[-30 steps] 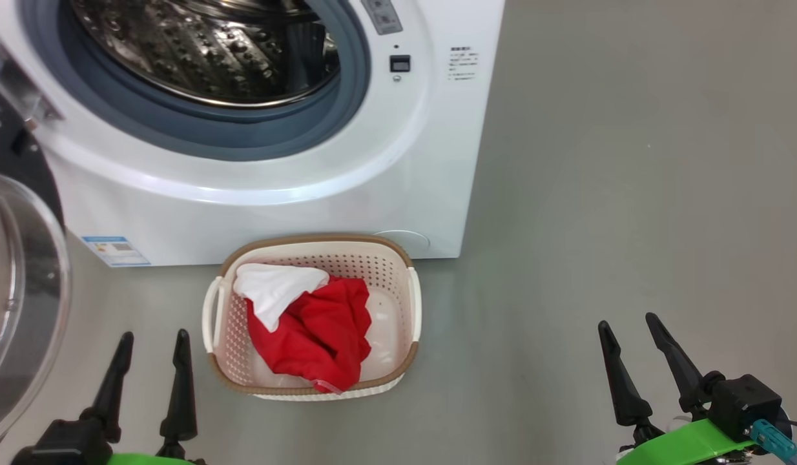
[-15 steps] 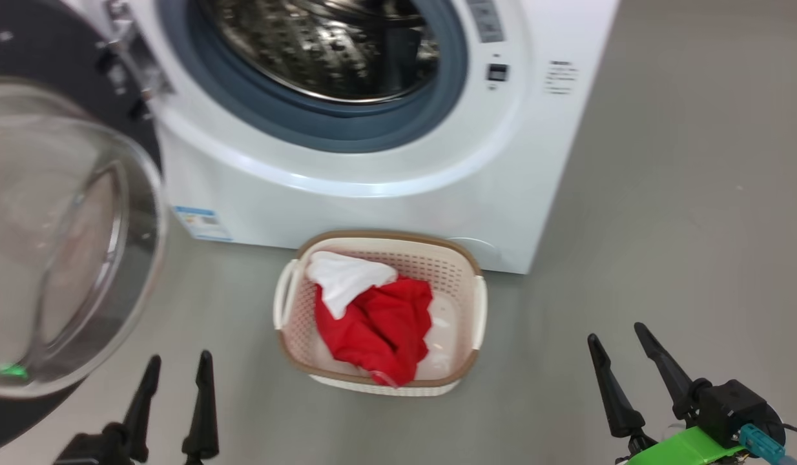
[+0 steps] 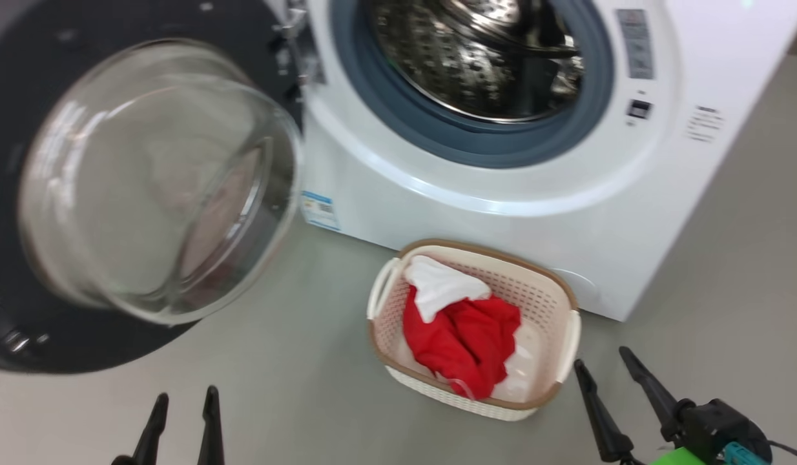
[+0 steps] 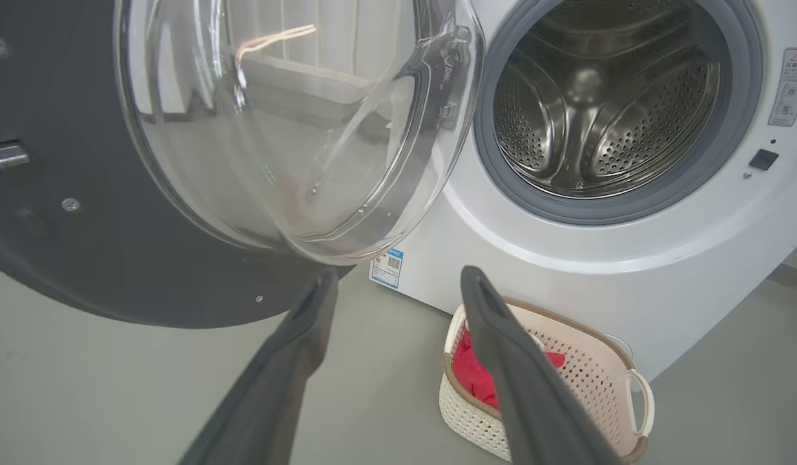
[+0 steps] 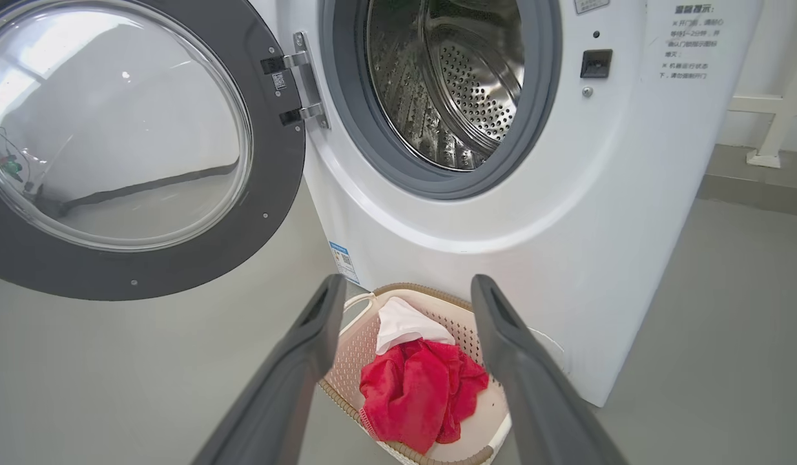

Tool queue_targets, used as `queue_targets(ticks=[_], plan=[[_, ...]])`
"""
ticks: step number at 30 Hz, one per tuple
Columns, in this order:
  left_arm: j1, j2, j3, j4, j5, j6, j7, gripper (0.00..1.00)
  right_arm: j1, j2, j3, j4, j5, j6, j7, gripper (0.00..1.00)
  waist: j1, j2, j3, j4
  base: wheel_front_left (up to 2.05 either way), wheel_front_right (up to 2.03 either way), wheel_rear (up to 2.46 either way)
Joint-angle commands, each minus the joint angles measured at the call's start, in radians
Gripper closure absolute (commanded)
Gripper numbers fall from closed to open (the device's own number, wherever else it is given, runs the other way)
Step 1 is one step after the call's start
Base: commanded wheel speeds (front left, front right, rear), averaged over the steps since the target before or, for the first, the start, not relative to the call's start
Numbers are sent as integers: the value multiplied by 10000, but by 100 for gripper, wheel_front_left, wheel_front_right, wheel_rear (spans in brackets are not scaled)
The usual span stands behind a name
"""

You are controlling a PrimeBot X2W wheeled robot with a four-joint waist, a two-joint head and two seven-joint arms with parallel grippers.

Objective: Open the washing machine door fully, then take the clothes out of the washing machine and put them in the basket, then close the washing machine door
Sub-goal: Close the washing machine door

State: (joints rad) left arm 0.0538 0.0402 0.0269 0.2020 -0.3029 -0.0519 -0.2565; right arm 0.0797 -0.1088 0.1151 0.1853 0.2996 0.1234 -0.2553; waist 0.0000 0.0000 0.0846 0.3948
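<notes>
Seeing the washing machine door hanging swung wide off the left side of the washing machine. Finding the left gripper hovering out in front of the washing machine's left side, fingers spread apart, gripping nothing. Noting the basket sitting just before the washing machine's front base, holding the clothes, red with a white piece on top. Catching the right gripper hovering out from the washing machine's right front corner, fingers likewise apart, empty

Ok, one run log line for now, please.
washing machine door: open; drum: no clothes seen; clothes: in basket; left end effector: open; right end effector: open
</notes>
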Motion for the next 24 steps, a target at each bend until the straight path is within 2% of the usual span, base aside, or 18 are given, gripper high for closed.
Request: queue_targets(ticks=[1, 6, 13, 24], plan=[[87, 101, 333, -334, -125, 167, -53, 0, -71, -147, 421, -186, 27, 73, -65, 0, 0, 0, -354, 939, 0, 0, 0], [319, 101, 501, -682, -421, 478, -53, 0, -459, -291, 904, -32, 110, 73, -65, 0, 0, 0, -253, 1083, 0, 0, 0], [448, 101, 575, -905, -606, 669, -53, 0, -760, -372, 1225, 128, 208, 73, -65, 0, 0, 0, -186, 1148, 0, 0, 0], [406, 101, 818, -1097, -736, 726, -53, 0, -833, -414, 1366, 185, 279, 73, -65, 0, 0, 0, -232, 1123, 0, 0, 0]])
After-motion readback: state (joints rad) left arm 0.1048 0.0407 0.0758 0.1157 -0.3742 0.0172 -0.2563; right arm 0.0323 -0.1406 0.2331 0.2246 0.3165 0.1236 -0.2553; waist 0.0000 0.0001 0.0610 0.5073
